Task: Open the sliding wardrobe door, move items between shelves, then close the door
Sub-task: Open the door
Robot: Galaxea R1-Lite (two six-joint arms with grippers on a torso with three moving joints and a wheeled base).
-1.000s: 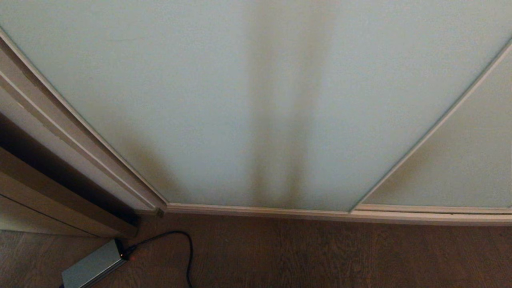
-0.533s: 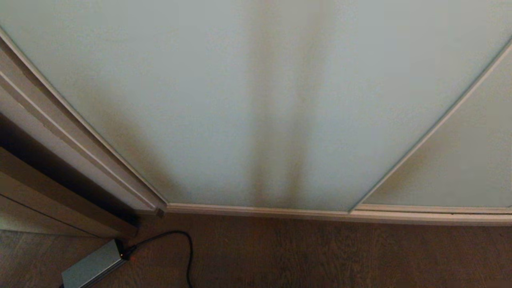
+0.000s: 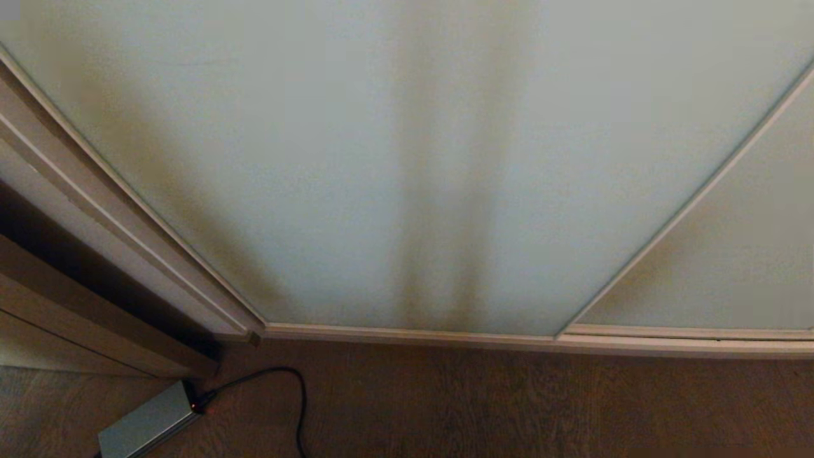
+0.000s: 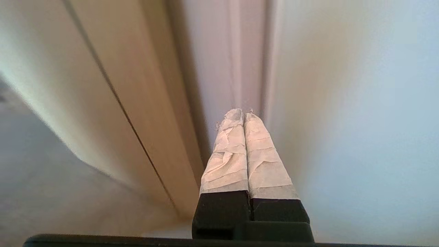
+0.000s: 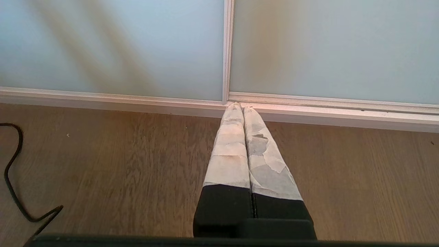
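The sliding wardrobe door (image 3: pixel 356 159), frosted pale blue-green glass in a slim off-white frame, stands closed and fills most of the head view. Neither arm shows in that view. My left gripper (image 4: pixel 244 115) is shut and empty, its taped fingers pointing at the door's (image 4: pixel 360 103) upright frame edge beside the beige trim; whether they touch it I cannot tell. My right gripper (image 5: pixel 239 107) is shut and empty, held low over the wooden floor and aimed at the door's (image 5: pixel 120 44) bottom rail. The items and the shelves are hidden behind the door.
A second frosted panel (image 3: pixel 731 254) overlaps at the right. Brown wooden trim (image 3: pixel 95 305) and a dark gap run along the left. On the wood floor (image 3: pixel 509 401) lie a grey power brick (image 3: pixel 146 423) and its black cable (image 3: pixel 299 394).
A shadow has spread up the left side of the door's glass. The door, the floor and the view itself have not shifted.
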